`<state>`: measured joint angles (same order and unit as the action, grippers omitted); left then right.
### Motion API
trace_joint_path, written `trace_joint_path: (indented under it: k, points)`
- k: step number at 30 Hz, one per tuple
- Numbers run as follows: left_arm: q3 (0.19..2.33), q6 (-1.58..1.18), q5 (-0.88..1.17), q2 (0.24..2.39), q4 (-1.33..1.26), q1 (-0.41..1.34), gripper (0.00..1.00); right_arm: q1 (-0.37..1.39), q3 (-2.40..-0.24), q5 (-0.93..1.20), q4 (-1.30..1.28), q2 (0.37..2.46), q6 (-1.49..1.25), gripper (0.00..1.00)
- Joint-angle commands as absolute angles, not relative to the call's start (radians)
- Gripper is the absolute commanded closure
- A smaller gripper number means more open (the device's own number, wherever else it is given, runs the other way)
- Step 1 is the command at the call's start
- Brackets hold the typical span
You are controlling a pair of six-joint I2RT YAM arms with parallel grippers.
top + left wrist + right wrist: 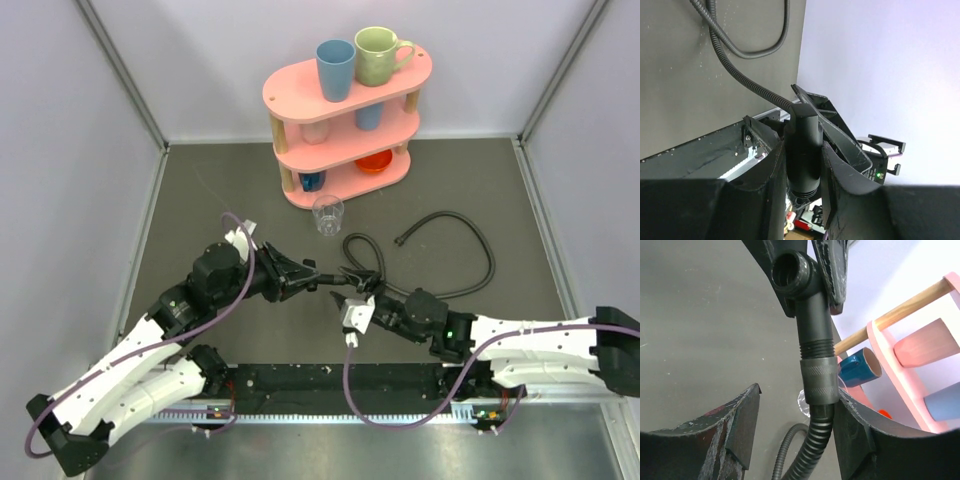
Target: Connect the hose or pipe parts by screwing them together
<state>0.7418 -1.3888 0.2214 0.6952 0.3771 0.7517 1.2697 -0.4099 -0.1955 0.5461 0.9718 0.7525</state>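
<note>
Near the middle of the bench [200,200], the left claw [312,277] is clenched on a smooth black fitting [802,150], which sits squeezed between both of its fingers. The right wrist view shows this fitting ending in an open round socket at the top. Below that comes a short band of bare thread, and under the thread a knurled collar [819,380] sits in line with the fitting. A ribbed hose [807,455] runs down out of the collar.

The right claw [358,293] is released and straddles the collar. One finger [855,430] touches the collar's side, and the other finger [735,425] stands apart from it with bare bench showing in the gap.

From above, the ribbed hose curls in a small loop just beyond the two claws. The same hose [470,228] then sweeps in a wide arc to the right, with its free end fitting lying on the bench. Its other end runs into the collar.

Farther back stands a pink rack [345,95] holding cups, with a clear glass [327,213] in front of it.
</note>
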Motion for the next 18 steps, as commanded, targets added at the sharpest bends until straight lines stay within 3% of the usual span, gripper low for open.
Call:
trace_joint_path:
  k: [1,8,10,11,14,18]
  points:
    - [0.749,-1.5,0.207,0.667,0.357,0.755,1.0,1.316,-0.469,-0.278,0.661,1.012,0.848,0.45]
    - [0.729,-1.539,0.221,0.666,0.359,0.753,1.0,1.339,-0.48,-0.296,0.721,1.068,0.885,0.57]
    - [0.719,-1.551,0.238,0.664,0.342,0.755,1.0,1.345,-0.491,-0.295,0.719,1.086,0.894,0.65]
    - [0.719,-1.557,0.244,0.664,0.336,0.753,1.0,1.354,-0.494,-0.298,0.719,1.094,0.899,0.78]
    - [0.722,-1.542,0.261,0.67,0.331,0.753,1.0,1.359,-0.512,-0.279,0.695,1.104,0.899,1.0]
    - [0.739,-1.444,0.287,0.707,0.345,0.755,1.0,1.355,-0.572,-0.21,0.579,1.082,0.822,1.0]
